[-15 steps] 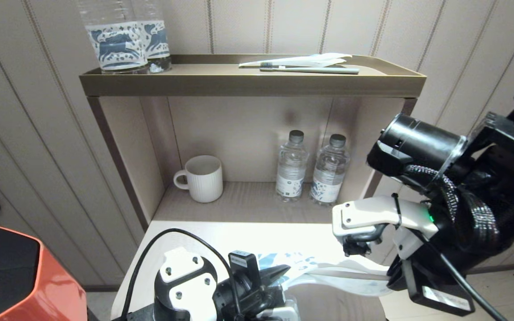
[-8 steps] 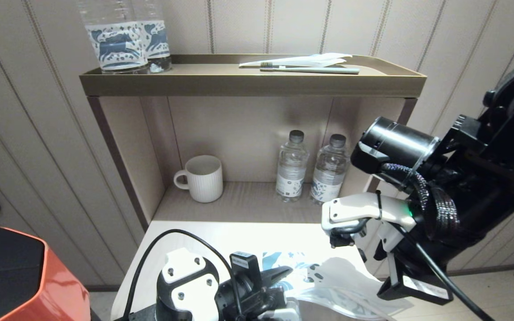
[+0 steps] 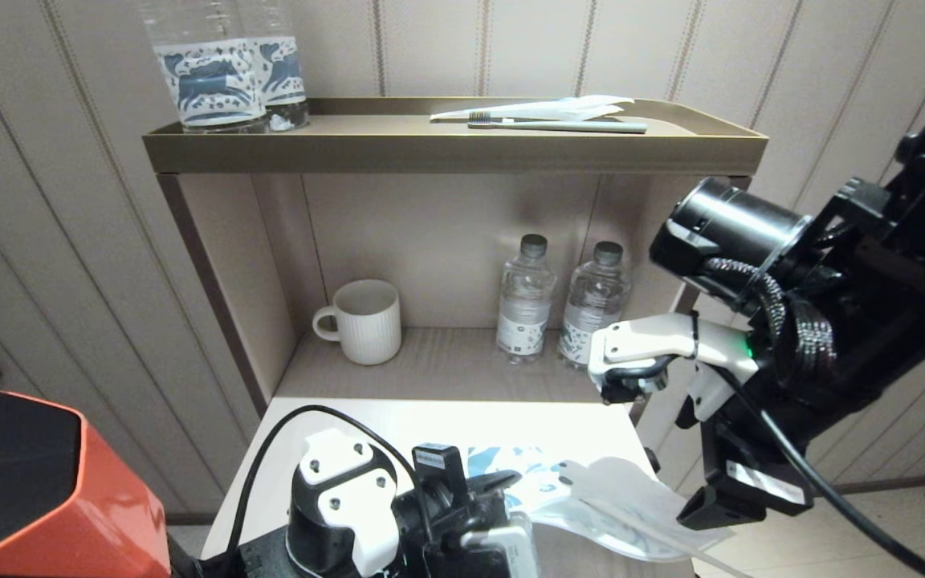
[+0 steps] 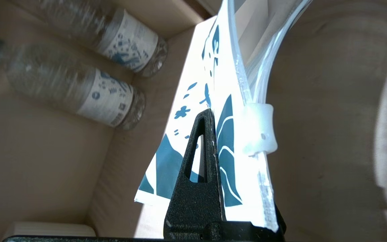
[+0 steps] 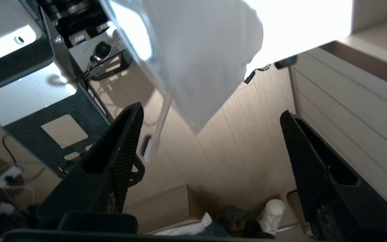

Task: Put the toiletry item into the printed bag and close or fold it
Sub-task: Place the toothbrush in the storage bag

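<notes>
The left gripper (image 4: 210, 116) is clamped tight on the flat white pouch printed with dark blue horse and flower shapes (image 3: 591, 502), pinching the printed end, and the pouch trails away from it over the pale wooden tabletop (image 3: 398, 421), its far end hanging past the table's right edge. In the left wrist view the pouch (image 4: 228, 101) shows a clear inner layer and a small white tab sitting along its edge.

The right gripper (image 5: 210, 141) hangs just off that overhanging end, past the table's right edge, fingers spread wide and gripping nothing. Between those fingers, a slim white toothbrush (image 5: 158, 129) pokes out of the pouch mouth (image 5: 197, 53), bristle end outermost and blurred; most of its handle is up inside the pouch. In the head view the same toothbrush (image 3: 707, 558) shows as a thin white sliver through the clear pouch and on past its edge.

Behind the table stands a tan open shelf unit (image 3: 454, 152), with a white ribbed mug (image 3: 366, 321) and two small clear water bottles (image 3: 563, 301) in its lower bay.
</notes>
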Controlling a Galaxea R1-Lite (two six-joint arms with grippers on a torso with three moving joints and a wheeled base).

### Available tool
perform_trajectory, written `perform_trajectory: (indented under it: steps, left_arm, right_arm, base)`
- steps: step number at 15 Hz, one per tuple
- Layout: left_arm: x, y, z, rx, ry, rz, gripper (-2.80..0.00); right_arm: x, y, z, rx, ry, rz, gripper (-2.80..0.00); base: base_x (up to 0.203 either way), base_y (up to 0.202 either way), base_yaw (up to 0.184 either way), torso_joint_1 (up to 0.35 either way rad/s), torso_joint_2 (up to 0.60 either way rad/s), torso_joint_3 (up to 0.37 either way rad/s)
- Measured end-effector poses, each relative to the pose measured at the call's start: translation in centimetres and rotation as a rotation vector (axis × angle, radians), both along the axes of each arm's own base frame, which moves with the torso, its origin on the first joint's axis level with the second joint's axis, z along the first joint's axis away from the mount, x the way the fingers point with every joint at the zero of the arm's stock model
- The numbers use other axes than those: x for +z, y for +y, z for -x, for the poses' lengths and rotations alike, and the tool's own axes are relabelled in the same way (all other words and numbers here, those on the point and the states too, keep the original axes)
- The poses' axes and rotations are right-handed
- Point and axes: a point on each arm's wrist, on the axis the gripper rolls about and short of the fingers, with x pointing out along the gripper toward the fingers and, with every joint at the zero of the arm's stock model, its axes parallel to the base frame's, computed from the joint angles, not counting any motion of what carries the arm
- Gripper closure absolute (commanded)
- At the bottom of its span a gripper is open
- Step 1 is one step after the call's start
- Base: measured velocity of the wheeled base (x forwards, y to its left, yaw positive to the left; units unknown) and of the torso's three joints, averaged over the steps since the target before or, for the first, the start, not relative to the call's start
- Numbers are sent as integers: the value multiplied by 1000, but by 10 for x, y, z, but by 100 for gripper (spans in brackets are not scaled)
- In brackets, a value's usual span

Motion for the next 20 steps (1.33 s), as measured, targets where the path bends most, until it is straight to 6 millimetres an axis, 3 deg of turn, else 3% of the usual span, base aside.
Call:
perform_trajectory:
  steps: [9, 15, 16, 20]
  left_arm:
    - [19, 4, -40, 104, 235, 126, 0]
    - [32, 16, -39, 127, 383, 150, 0]
    - [34, 18, -38, 133, 399, 146, 0]
    - [42, 19, -37, 161, 473, 161, 0]
  right_arm:
    - [35, -54, 9, -123, -39, -213, -280]
    - [36, -78, 5, -274, 10, -313, -280]
    - [35, -79, 5, -297, 18, -318, 0]
    - [35, -82, 9, -355, 30, -340, 0]
  base:
    - [0, 0, 0, 0, 0, 0]
    - [0, 0, 0, 0, 0, 0]
    - [0, 0, 0, 0, 0, 0]
    - [0, 0, 0, 0, 0, 0]
